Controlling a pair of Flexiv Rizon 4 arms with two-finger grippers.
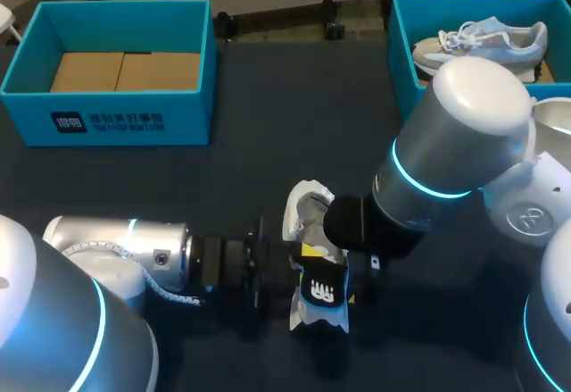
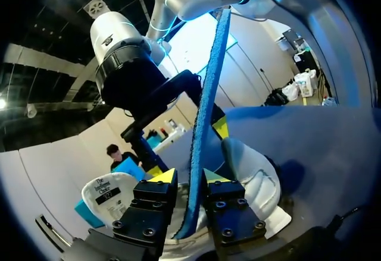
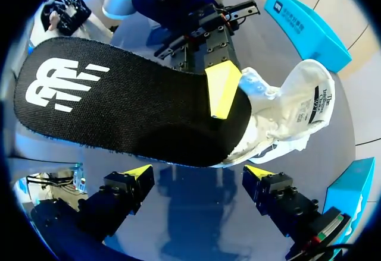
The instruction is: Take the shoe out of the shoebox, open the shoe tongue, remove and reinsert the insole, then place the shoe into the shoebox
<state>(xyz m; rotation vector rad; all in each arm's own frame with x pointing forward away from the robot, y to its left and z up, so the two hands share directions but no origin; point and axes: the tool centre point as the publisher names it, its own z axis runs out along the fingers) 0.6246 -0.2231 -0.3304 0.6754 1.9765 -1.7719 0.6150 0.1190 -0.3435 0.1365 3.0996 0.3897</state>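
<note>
A white shoe lies mid-table between my two arms, its tongue pulled open. The black insole with a white logo has one end in the shoe and the rest sticking out. In the left wrist view the insole stands edge-on between the fingers of my left gripper. One finger is against it and a thin gap shows at the other, so the gripper is open. My right gripper is wide open beside the insole, not touching it. The left gripper's yellow fingertip is just off the insole's upper face.
A blue shoebox with a cardboard insert stands at the back left. A second blue box at the back right holds another light shoe. The dark tabletop lies open between the boxes and the arms.
</note>
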